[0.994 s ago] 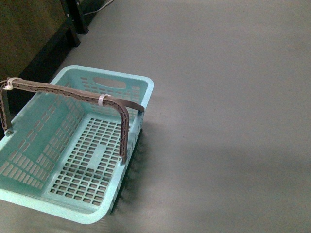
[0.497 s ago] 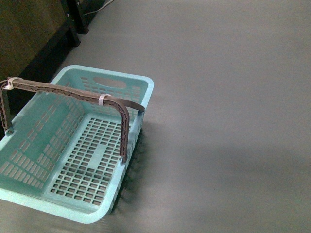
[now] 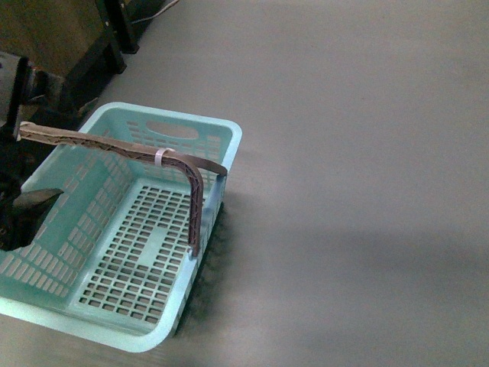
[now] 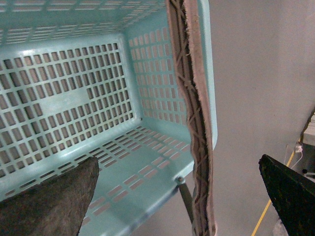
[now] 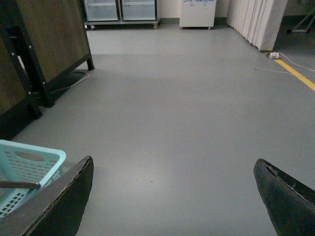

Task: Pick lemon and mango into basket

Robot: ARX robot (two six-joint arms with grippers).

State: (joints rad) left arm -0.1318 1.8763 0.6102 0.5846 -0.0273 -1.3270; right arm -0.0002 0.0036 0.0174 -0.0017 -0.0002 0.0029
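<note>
Two dark fingers (image 4: 49, 201) of the left gripper (image 4: 177, 161) stand spread wide and grip nothing. Between them runs the brown ribbed handle (image 4: 189, 98) of the light teal basket (image 4: 152, 73). One finger hangs over the basket's slotted inside, the other outside its rim above the grey floor (image 4: 246, 73). From the front, the left arm (image 3: 19, 153) shows as a dark mass over the basket's side at the end of the handle. A white zip tie (image 3: 159, 157) sits farther along the handle, away from the fingers. The basket rests on the floor, with only its slotted bottom and sides showing inside. The right gripper (image 5: 173, 162) also holds its fingers (image 5: 59, 201) wide apart and empty, above open floor. A corner of the basket shows just past one of them. Well beyond the right fingers stand a wooden cabinet (image 5: 49, 34) on black legs, a yellow floor line (image 5: 300, 76), a white curtain (image 5: 256, 19) and glass-fronted units (image 5: 120, 10) along the far wall.
</note>
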